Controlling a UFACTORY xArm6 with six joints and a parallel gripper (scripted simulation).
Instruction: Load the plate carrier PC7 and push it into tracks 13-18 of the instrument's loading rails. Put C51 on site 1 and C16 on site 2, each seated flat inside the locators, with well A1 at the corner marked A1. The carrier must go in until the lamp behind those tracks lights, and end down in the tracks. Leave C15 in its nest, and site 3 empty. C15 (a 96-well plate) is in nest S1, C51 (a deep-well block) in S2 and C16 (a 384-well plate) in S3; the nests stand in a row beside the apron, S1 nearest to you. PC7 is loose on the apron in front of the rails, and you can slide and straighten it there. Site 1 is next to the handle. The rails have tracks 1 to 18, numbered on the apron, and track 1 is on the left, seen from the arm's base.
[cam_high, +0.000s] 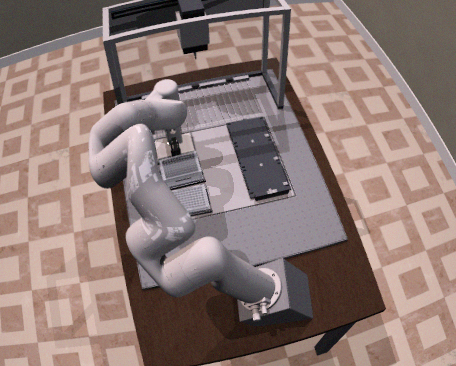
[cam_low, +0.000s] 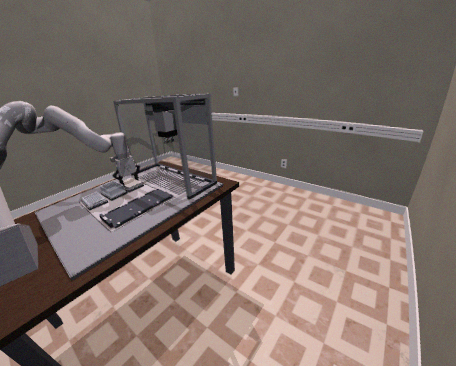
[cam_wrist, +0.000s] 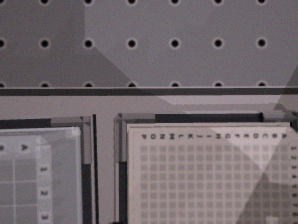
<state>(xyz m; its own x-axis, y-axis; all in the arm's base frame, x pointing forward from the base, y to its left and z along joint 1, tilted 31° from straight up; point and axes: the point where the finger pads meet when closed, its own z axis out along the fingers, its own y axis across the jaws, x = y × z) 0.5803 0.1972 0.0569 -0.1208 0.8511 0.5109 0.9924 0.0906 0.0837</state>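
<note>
The C16 plate (cam_high: 186, 144) (cam_low: 134, 186) (cam_wrist: 215, 175) lies in the farthest nest, its A1 corner at upper right in the wrist view. My gripper (cam_high: 173, 147) (cam_low: 128, 181) is open above it, fingers on either side; the exact height is hard to tell. The C51 deep-well block (cam_high: 180, 168) (cam_low: 113, 189) (cam_wrist: 25, 185) sits in the middle nest. C15 (cam_high: 192, 198) (cam_low: 93, 200) sits in the nearest nest. The dark carrier PC7 (cam_high: 255, 155) (cam_low: 135, 208) lies on the apron with no plates on it, in front of the rails (cam_high: 225, 102) (cam_low: 167, 180).
The instrument's grey frame (cam_high: 283, 60) (cam_low: 182, 150) stands over the rails, with a hanging head (cam_high: 194, 37) (cam_low: 166, 122) high above them. The arm covers the left part of the rails in the top view. The perforated deck (cam_high: 300, 215) (cam_wrist: 152, 65) surrounds the nests and apron.
</note>
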